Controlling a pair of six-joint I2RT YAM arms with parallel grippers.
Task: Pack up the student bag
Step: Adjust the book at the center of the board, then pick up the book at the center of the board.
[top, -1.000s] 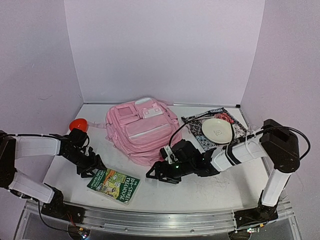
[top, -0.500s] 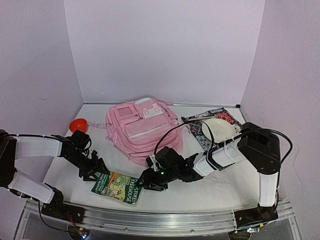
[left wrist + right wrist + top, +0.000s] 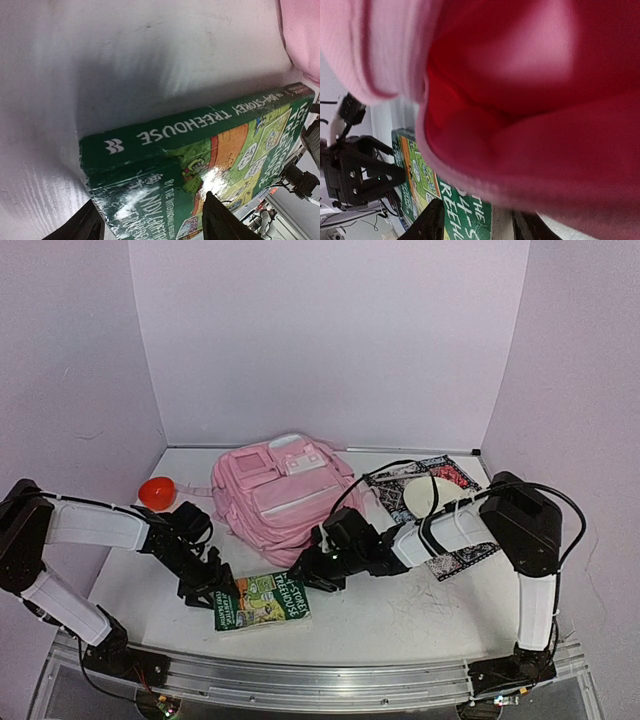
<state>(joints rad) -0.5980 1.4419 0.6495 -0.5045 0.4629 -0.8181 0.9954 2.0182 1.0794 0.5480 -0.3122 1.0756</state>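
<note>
the left gripper, fingers astride the book's end, grip unclear, has the student bag just beyond-right; the right gripper straddles the book's other end by the bag's lip.

table layout

student bag sits mid-table, toward the back. book lies in front of it, near the front edge. ball left of the bag, by the wall. plate on a cloth, just right of the bag
</note>
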